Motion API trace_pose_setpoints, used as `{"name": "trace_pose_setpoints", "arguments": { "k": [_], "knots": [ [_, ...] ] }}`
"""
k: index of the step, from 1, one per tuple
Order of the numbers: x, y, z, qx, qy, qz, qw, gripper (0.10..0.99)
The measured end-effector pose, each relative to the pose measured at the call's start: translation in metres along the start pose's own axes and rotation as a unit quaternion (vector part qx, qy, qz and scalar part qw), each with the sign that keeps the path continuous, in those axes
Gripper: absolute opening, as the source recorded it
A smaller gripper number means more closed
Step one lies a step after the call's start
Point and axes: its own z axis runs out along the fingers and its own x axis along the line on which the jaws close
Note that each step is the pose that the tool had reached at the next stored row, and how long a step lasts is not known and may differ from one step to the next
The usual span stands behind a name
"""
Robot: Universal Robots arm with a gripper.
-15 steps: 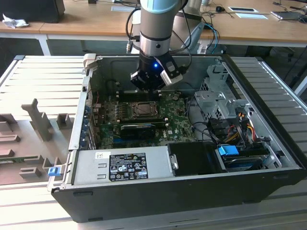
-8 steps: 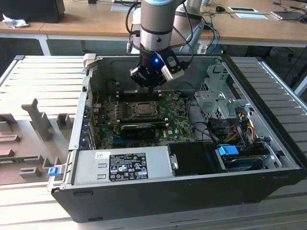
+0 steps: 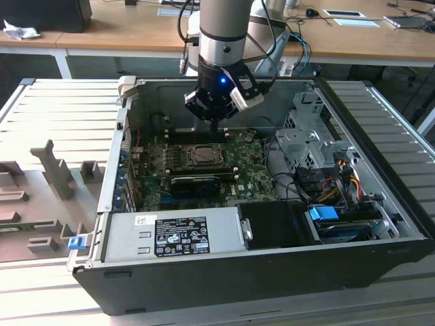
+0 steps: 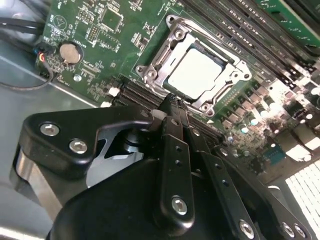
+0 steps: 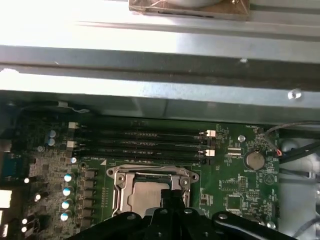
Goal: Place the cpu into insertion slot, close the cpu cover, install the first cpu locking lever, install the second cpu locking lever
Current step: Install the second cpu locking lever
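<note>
1. At the exterior view's left, a grey ribbed work table (image 3: pixel 54 109) carries grey fixture blocks (image 3: pixel 58 170) beside the open computer case (image 3: pixel 258 272).
2. Inside the case, the green motherboard (image 3: pixel 251 180) lies flat. At its middle sits the insertion slot (image 3: pixel 202 156), with the cpu (image 4: pixel 196 73) seated in it, silver top up.
3. The cpu cover (image 4: pixel 175 37) lies flat around the chip, framing it through its window, as both wrist views show.
4. The arm (image 3: pixel 221 27) comes down near-vertical from above the case's far wall, wrist pointing straight down.
5. The gripper (image 3: pixel 215 128) hangs just above the board, close to the socket's far edge. In the second wrist view the fingers (image 4: pixel 175 150) are pressed together at the tips (image 4: pixel 171 102), holding nothing.
6. At the exterior view's right stand a metal drive cage (image 3: pixel 306 139) and coloured cables (image 3: pixel 333 180).
</note>
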Motion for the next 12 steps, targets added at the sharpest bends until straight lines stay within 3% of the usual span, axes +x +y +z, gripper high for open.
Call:
{"name": "trace_pose_setpoints", "arguments": {
  "k": [2,7,12],
  "knots": [
    [0.0003,-0.0039,-0.0004,0.0001,0.0,0.0,1.0,0.106],
    [0.0018,-0.024,-0.0005,0.0001,0.0,0.0,1.0,0.106],
    [0.0023,-0.0315,0.0008,0.0001,0.0001,0.0,1.0,0.106]
  ]
}}
